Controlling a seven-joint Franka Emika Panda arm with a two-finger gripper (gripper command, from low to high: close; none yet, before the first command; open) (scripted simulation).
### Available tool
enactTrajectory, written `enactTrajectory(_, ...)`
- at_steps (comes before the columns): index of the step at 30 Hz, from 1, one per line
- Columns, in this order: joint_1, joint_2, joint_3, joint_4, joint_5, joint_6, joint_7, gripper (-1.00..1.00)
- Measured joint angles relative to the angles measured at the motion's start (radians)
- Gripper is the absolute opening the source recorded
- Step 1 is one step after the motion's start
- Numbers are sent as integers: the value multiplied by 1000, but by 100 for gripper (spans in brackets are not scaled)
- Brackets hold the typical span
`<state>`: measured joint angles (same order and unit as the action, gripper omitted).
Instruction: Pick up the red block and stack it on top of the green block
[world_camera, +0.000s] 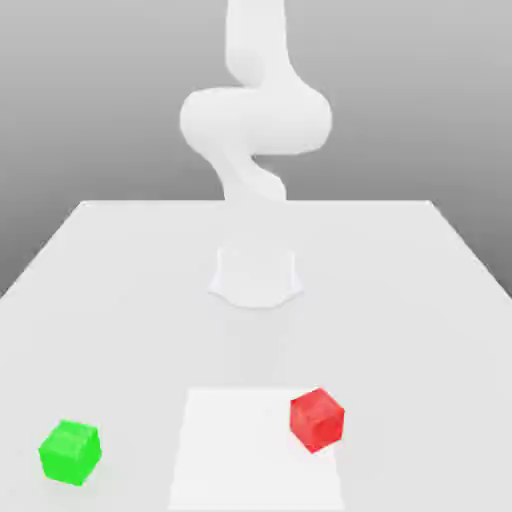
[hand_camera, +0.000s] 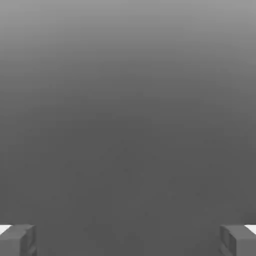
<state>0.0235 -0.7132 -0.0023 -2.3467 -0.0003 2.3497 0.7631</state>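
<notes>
Tool (hand_camera: 128, 240) wide open, gripping nothing; fingertips (hand_camera: 17, 240) spread apart in hand view. Red block (world_camera: 318, 419) on tabletop (world_camera: 120, 300), near front edge, ext view's right of centre. Green block (world_camera: 70, 452) well apart, ext view's left. I judge arm (world_camera: 255, 115) must reach fwd and down to red first.

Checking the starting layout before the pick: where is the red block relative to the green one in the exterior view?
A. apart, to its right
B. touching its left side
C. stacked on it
A: the red block sits on the table well right of the green block.
</notes>
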Motion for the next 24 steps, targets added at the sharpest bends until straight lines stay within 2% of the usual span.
enactTrajectory(19, 153, 700, 19, -368, 2, 397, -299, 0)
enactTrajectory(24, 159, 881, 18, -373, -11, 539, -310, 0)
